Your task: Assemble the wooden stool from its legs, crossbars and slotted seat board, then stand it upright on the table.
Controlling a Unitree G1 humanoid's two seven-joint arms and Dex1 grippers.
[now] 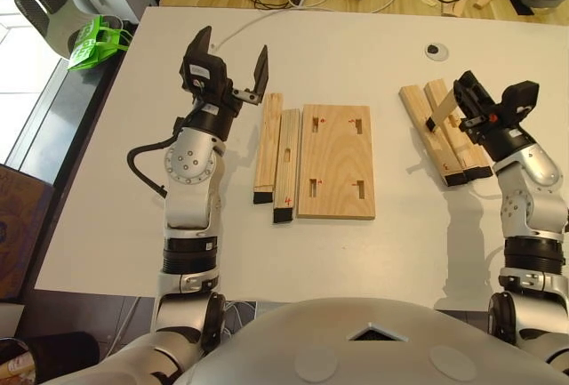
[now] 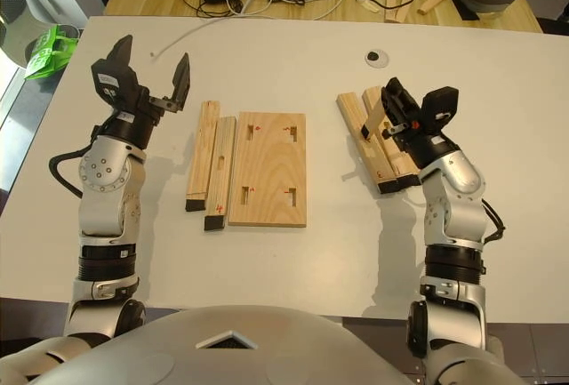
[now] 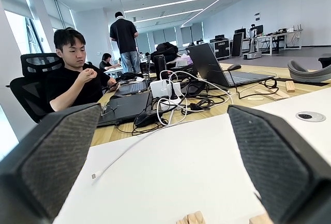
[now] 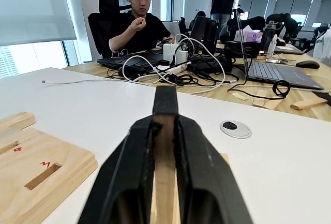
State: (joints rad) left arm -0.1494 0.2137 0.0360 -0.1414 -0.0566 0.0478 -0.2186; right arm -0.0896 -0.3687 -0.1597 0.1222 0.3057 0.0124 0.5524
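Seat board lies between two legs and right hand clamped on a crossbar; left hand wide open, empty.

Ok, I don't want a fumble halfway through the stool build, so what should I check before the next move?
1. Right gripper has a firm hold: ok, fingers shut on both sides of a thin crossbar.
2. Left gripper is free: ok, open and holding nothing, raised above the table.
3. Seat board is ready: ok, it lies flat with four slots facing up.
4. Two legs are reachable: ok, they lie side by side along the board's left edge.
5. Stack of wooden pieces under the right gripper is complete: cannot tell, partly hidden.
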